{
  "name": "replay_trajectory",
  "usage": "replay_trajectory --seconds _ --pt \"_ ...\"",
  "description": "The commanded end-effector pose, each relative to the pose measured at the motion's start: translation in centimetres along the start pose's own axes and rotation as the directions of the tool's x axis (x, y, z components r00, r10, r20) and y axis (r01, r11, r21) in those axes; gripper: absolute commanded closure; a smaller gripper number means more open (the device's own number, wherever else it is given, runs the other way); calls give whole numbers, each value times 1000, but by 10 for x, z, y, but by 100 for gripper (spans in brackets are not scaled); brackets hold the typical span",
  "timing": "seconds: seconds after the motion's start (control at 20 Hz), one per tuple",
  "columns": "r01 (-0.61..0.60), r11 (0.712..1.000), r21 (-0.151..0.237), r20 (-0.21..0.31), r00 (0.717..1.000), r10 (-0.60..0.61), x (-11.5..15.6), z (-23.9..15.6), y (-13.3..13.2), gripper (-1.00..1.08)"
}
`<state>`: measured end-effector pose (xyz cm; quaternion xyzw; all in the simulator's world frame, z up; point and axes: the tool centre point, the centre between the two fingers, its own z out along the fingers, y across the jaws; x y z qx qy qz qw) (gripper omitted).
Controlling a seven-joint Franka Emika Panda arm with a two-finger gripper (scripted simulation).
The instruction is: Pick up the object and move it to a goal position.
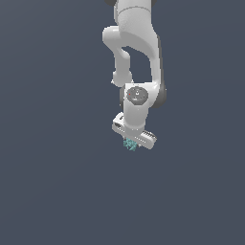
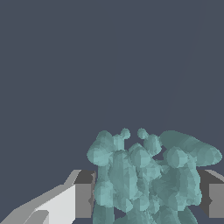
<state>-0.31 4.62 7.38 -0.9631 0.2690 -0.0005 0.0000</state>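
the arm (image 1: 136,43) reached down from the top of the exterior view, its gripper (image 1: 132,142) pointing downward. the object (image 1: 130,144), a small teal lumpy cluster, sat right under the gripper's white bar, partly hidden by it. in the wrist view the object (image 2: 146,177) filled the space between the two fingers (image 2: 83,194), which stood close on either side of it and seemed to touch it, so the hand looked closed on the object. behind everything lay a plain dark grey-blue ground (image 1: 52,191).

Teal-cyan object (image 2: 144,179), white hand (image 1: 132,139) with grey fingers (image 2: 83,194), plain slate-blue background.
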Motion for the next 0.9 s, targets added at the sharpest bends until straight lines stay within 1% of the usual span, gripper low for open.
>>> replay_trajectory --seconds 0.0,0.4,0.85 --pt "0 1000 0 0 1000 0 11 -6 -11 108" --pt "0 1000 0 0 1000 0 33 -18 -33 108" --pt "-1 1000 0 1 1000 1 41 -22 -41 108"
